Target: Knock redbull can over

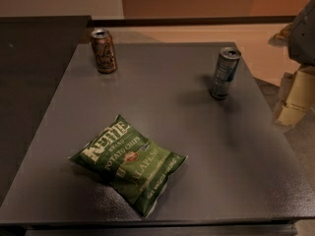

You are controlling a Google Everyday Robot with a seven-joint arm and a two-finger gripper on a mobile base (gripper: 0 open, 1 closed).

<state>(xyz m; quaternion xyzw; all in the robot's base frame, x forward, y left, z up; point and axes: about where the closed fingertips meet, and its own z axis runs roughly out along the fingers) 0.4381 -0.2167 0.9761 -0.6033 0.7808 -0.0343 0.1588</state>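
Note:
The redbull can (224, 73) is tall, slim, blue and silver with a silver top. It stands upright on the grey table (206, 151), toward the back right. My gripper (295, 100) shows as a cream-coloured piece under a grey arm part at the right edge of the view. It is off the table's right side, to the right of the can and apart from it. It holds nothing that I can see.
A shorter brown-and-tan can (103, 50) stands at the table's back left. A green Kettle chips bag (129, 163) lies flat at the front middle. The table's right edge runs just left of the gripper. Tan floor lies beyond.

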